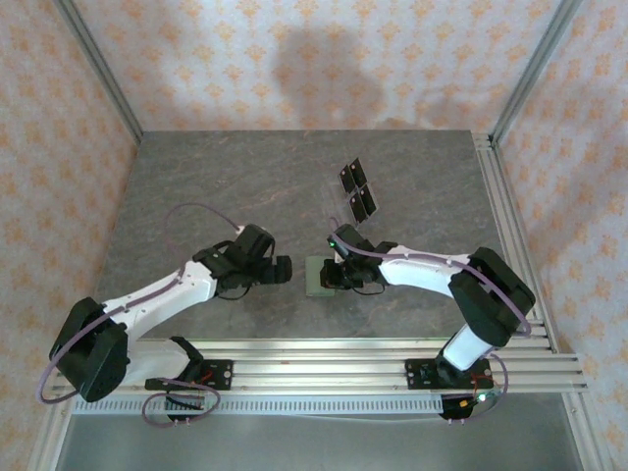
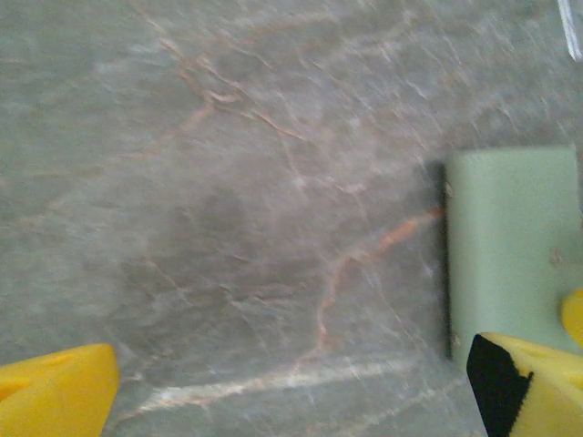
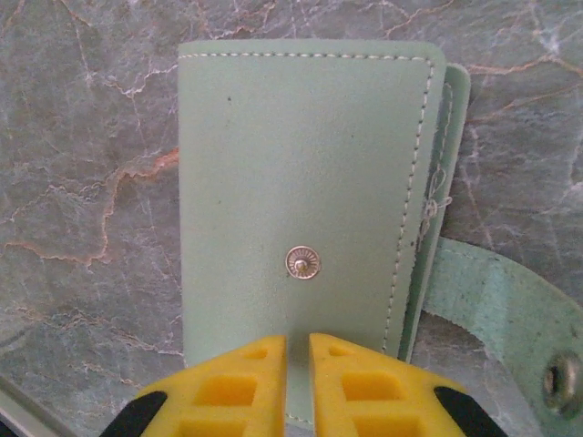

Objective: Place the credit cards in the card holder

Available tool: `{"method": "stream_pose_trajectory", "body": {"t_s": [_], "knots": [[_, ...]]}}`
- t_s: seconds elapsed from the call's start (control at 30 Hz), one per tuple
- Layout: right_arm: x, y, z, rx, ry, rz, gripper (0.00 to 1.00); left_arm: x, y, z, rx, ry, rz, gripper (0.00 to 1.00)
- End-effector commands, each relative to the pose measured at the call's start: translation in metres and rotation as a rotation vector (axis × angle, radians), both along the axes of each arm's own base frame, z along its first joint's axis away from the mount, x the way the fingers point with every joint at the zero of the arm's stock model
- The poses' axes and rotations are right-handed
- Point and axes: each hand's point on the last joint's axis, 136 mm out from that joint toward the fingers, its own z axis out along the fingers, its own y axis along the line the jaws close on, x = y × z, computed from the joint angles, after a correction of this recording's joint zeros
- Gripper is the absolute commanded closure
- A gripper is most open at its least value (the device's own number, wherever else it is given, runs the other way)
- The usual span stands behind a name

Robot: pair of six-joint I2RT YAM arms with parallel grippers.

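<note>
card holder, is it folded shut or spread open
Folded shut: the card holder lies closed flat, its clasp strap unfastened beside it.

No lettering, number or brand mark can be read anywhere. The card holder (image 3: 301, 173) shows a plain face with only a stitched seam and a metal snap (image 3: 302, 262) — the snap's surface is too fine to tell any stamp. The credit cards (image 1: 358, 191) are too small for any print to be made out.
</note>
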Motion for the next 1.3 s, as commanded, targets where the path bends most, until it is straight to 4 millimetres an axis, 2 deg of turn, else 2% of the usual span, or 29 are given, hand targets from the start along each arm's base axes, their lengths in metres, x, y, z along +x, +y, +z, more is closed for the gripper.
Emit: {"method": "stream_pose_trajectory", "body": {"t_s": [0.0,0.23,0.57,0.87,1.1,1.2,1.27], "knots": [[0.0,-0.001,-0.009,-0.009,-0.003,0.004,0.86,-0.004,-0.02,-0.003,-0.024,-0.014,-0.048,0.0],[-0.003,-0.005,-0.024,-0.015,0.024,-0.006,0.87,-0.009,-0.047,-0.019,0.002,-0.005,-0.1,0.0],[-0.004,-0.007,-0.029,-0.004,0.037,-0.011,0.87,-0.002,-0.055,-0.029,0.009,-0.004,-0.093,0.0],[-0.003,-0.007,-0.03,0.002,0.039,-0.013,0.87,-0.002,-0.056,-0.046,0.035,0.03,-0.088,0.0],[-0.003,-0.006,-0.028,0.011,0.04,-0.013,0.87,-0.006,-0.044,-0.061,0.1,0.06,-0.06,0.0],[-0.002,-0.002,-0.02,0.029,0.042,-0.009,0.87,-0.009,-0.037,-0.065,0.137,0.08,-0.053,0.01],[0.0,0.0,-0.009,0.049,0.033,-0.007,0.84,-0.01,-0.036,-0.068,0.151,0.091,-0.053,0.01]]}}
